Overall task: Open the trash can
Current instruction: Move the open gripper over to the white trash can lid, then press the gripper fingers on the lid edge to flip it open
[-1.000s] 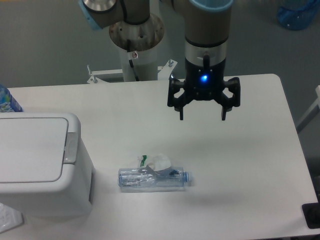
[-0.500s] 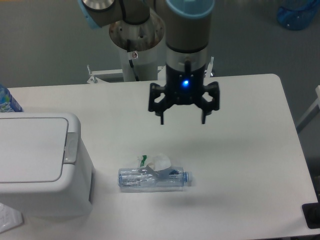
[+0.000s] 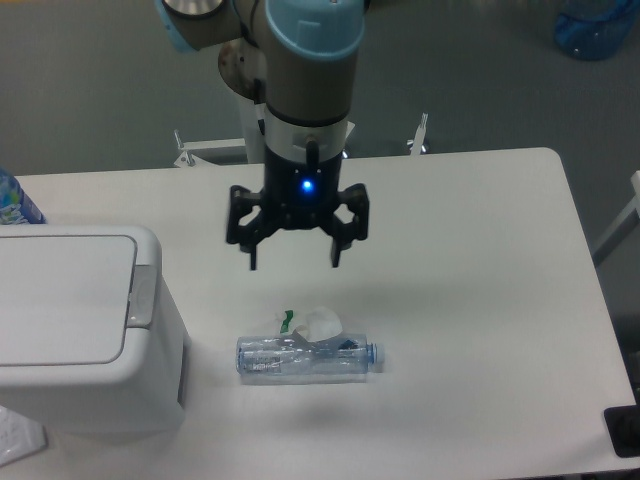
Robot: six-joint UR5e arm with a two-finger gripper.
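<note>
The trash can (image 3: pixel 80 330) is a boxy white bin at the table's left front, its flat lid down and a light-grey push strip (image 3: pixel 143 296) along the right rim. My gripper (image 3: pixel 294 258) hangs open above the table, right of the bin's strip and apart from it, fingers pointing down with nothing between them. A blue light glows on its body.
A crushed clear plastic bottle (image 3: pixel 310 357) with a bit of white paper lies below the gripper. A blue-labelled bottle (image 3: pixel 14 200) peeks in at the left edge. The robot's base column (image 3: pixel 275 110) stands behind the table. A dark object (image 3: pixel 625 430) sits at the right front corner.
The arm has swung left across the table, carrying the open gripper from the right-centre toward the bin. Bin, lid and bottle have not moved.
</note>
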